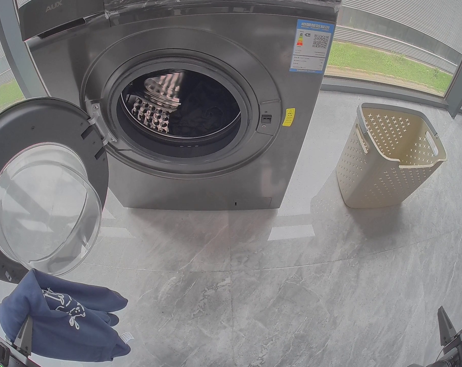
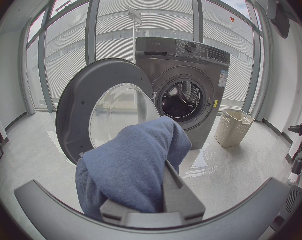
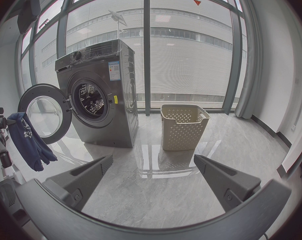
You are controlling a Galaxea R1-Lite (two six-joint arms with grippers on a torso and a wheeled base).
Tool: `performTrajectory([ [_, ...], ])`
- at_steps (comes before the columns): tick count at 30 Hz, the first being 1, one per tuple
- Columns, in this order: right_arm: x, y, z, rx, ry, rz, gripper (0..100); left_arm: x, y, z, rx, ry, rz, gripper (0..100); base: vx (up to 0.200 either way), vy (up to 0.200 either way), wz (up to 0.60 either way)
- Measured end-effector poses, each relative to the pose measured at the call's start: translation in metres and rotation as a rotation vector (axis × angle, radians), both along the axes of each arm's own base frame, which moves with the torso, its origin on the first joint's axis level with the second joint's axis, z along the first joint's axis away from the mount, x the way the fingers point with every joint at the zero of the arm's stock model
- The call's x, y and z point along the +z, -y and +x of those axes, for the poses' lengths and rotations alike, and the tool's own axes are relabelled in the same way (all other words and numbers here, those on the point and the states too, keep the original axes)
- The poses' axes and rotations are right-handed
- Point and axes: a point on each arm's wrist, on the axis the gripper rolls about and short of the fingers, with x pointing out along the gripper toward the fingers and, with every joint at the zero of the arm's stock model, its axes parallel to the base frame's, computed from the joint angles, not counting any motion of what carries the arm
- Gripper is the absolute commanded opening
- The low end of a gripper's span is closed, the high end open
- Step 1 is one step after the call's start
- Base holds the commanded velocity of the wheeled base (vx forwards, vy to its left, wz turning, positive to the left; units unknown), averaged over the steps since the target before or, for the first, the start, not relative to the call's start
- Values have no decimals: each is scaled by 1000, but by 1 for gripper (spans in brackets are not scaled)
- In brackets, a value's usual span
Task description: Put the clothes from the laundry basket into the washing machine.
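Left gripper (image 2: 141, 184) clamped on a blue garment (image 1: 63, 317), low beside the open door (image 1: 42, 128) of the washing machine (image 1: 190, 31); the head view looks into the drum, dark laundry (image 1: 205, 108) inside. Right gripper (image 3: 152, 160) spread wide, holding nothing. Laundry basket (image 1: 363, 179) stands right of the machine on grey marbled floor (image 1: 272, 291), glazed wall (image 3: 191, 57) behind.

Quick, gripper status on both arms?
left gripper: shut on the blue garment.
right gripper: open, holding nothing.

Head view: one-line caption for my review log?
Left gripper holds a blue garment near the open door of the washer; the basket stands right of it.
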Motion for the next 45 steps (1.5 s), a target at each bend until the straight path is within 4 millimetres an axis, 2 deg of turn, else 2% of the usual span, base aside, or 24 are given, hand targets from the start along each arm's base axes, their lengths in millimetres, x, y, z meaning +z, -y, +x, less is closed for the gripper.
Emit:
performTrajectory([
  [3,0,0,0,0,0,0,100,0,0,0,0,0,0,0,0,200,0],
  [45,0,0,0,-1,0,0,100,1,0,0,-7,7,32,0,0,0,0],
])
